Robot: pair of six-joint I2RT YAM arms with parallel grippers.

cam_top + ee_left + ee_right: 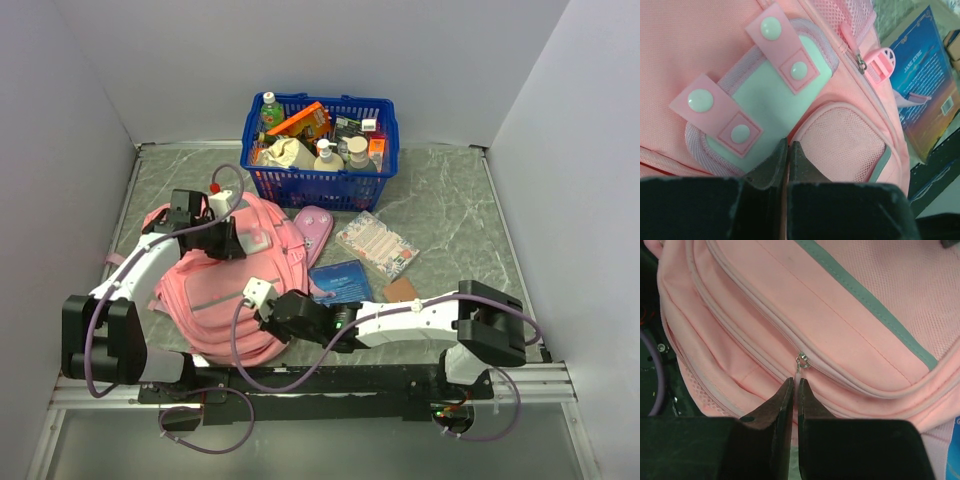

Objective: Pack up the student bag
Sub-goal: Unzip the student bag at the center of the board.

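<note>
The student bag point(215, 290) is a soft pink backpack lying flat at the left, in front of the left arm. My left gripper point(230, 240) rests on its upper part, beside the pale patch point(775, 105) and a mesh pocket point(840, 145). In the left wrist view this gripper point(788, 142) is shut, with a thin sliver of pink fabric between the fingers. My right gripper point(265, 312) is at the bag's near right side. In the right wrist view it point(796, 381) is shut on the pink pull tab under the metal zip slider point(801, 361) of a closed front zip.
A blue basket point(318, 150) full of bottles and packets stands at the back. Right of the bag lie a small pink pencil case point(313, 225), a blue book point(340, 280), a pale book with a patterned cover and a brown card point(400, 290). Walls enclose the table.
</note>
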